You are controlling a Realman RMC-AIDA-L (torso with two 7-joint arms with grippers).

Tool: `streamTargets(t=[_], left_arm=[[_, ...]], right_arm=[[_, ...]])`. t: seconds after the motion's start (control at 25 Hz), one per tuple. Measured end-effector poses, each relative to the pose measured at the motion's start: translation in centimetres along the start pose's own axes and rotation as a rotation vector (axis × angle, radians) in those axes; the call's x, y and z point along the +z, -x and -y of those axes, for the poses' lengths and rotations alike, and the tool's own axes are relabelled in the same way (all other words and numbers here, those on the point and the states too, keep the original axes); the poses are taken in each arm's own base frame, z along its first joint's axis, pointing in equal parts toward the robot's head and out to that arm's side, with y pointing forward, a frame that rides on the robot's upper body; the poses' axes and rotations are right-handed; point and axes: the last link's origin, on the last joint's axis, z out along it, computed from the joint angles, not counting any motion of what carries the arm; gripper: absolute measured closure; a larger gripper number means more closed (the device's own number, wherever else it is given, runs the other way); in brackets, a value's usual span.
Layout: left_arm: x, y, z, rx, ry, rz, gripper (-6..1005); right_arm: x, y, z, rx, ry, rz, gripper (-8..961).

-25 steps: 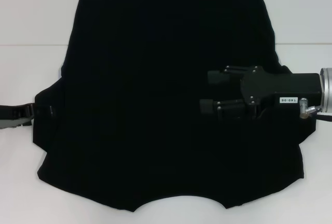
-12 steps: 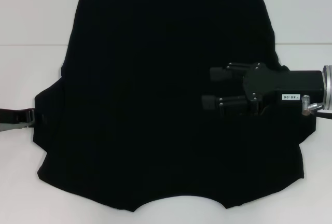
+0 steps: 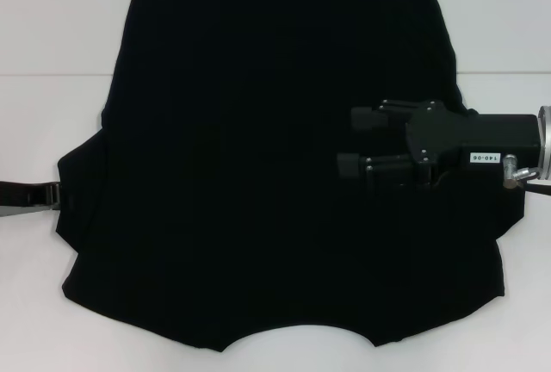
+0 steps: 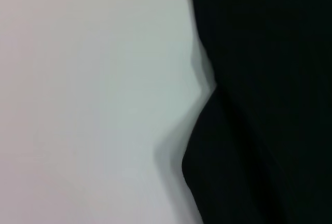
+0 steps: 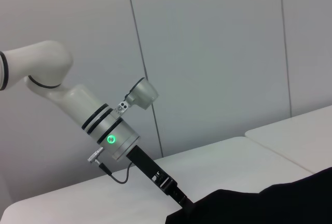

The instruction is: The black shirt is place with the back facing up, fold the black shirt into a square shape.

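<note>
**Right gripper over shirt, left at the sleeve edge**

Drawn slightly rightward and farther away since a second ago: right gripper (image 3: 355, 142), hovering over the right half of the black shirt (image 3: 258, 165), fingers pointing left and spread apart with nothing between them. Shifted a touch toward the left edge too: left gripper (image 3: 30, 193), level with the left sleeve and reaching its edge; cannot tell whether open or closed. Spread flat across the white table (image 3: 52, 27): soft, matte, plain black fabric, straight hem on the far side, curved neckline scooped at the near edge, both sleeves jutting out at mid-height. Rigid black housing with small screws and a white label on the right gripper, silver wrist ring behind it. Seen from the right wrist: white left arm (image 5: 83, 110) with a green light, slanting down onto the fabric. Seen from the left wrist: wavy shirt edge against the smooth tabletop.
</note>
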Motion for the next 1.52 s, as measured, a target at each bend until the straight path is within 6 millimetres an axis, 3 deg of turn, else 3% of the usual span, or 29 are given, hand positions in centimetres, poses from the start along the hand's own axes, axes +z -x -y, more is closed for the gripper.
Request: streamTargets(t=[0.12,0.88,1.32,1.52], left_arm=[[0.1,0.0,-0.1,0.016,0.004,-0.003,948],[-1.2,-0.8,1.7,-0.01,-0.049,-0.068,943],[-0.9,-1.0,0.6,-0.029,0.0,-0.037,935],[-1.0,-1.1,1.1,-0.066,-0.021,-0.066,740]], right_arm=[[0.0,0.0,0.0,0.001,-0.002,0.002,57],[-0.2,-0.3,0.0,0.019,-0.019,0.031,56],[-0.2,-0.2,0.0,0.023,-0.021,0.033,55],[-0.2,-0.2,0.0,0.025,-0.021,0.033,55]])
